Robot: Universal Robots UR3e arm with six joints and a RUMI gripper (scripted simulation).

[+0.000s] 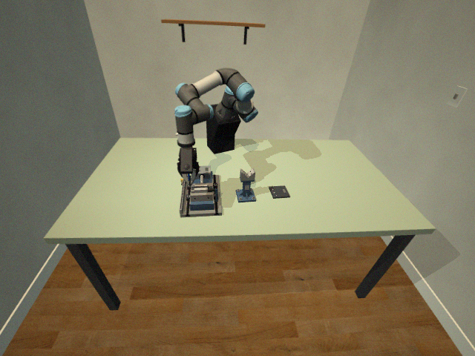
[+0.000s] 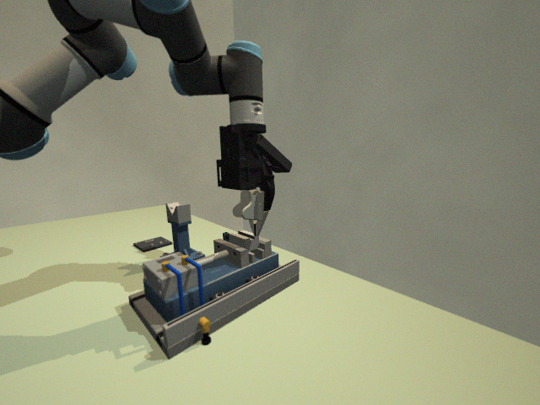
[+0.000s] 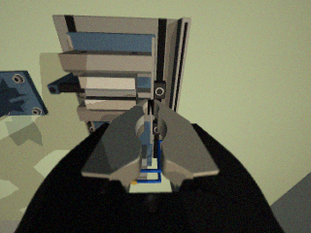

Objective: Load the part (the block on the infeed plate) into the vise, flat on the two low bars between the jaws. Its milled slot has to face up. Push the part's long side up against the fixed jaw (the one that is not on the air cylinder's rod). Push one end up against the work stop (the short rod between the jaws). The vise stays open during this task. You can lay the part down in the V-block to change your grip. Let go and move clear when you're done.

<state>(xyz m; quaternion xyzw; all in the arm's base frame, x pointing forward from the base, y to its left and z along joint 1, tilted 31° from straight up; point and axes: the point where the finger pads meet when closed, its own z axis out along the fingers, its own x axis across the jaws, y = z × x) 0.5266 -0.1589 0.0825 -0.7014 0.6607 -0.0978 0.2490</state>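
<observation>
Well, the pale green counter fills most of the room, and the arm reaches down from above toward the far end of the vise. That vise sits on its grey base with a long rail along the near side, blue hoses looping over the cylinder block at the front end. Beside it stands the V-block on its blue post, and just past that lies the dark infeed plate, flat on the counter with nothing on it that I can see.

Between the vise's jaws at the far end rests the part, a pale grey block sitting low in the opening. Whether its slot faces up I can't make out from where I stand.

Coming down over it is the claw, its two fingers pressed together with nothing between them, the tips pointing straight down and right at the part's end, touching or very nearly.
</observation>
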